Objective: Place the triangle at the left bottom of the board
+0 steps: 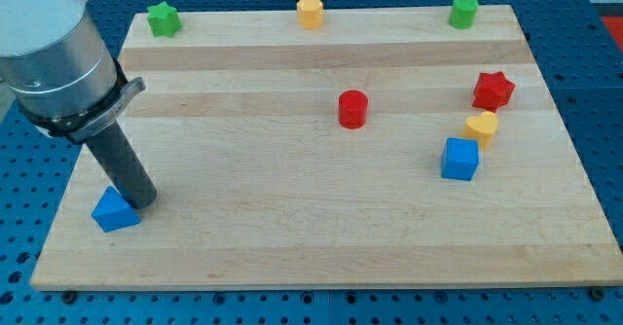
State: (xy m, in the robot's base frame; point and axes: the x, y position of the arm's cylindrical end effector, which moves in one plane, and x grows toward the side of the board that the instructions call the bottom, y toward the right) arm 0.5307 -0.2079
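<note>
1. The board [292,237] is pale wood with lighter and darker lengthwise bands
2. The triangle [115,211] is bright blue, its upper face lighter than its side
3. The rod is dark grey to black down to my tip [144,204]; its housing at 11 o'clock from the triangle is silver-grey with a white upper part
4. The star block [164,18] is green
5. The hexagonal block [310,12] is yellow-orange
6. The cylinder [463,12] is green
7. The central cylinder [352,109] is red
8. The star [493,90] at 3 o'clock of it is red
9. The heart-like block [481,127] is yellow
10. The cube [460,159] is blue
11. The table [604,33] around the board is blue with a grid of dark holes
</note>
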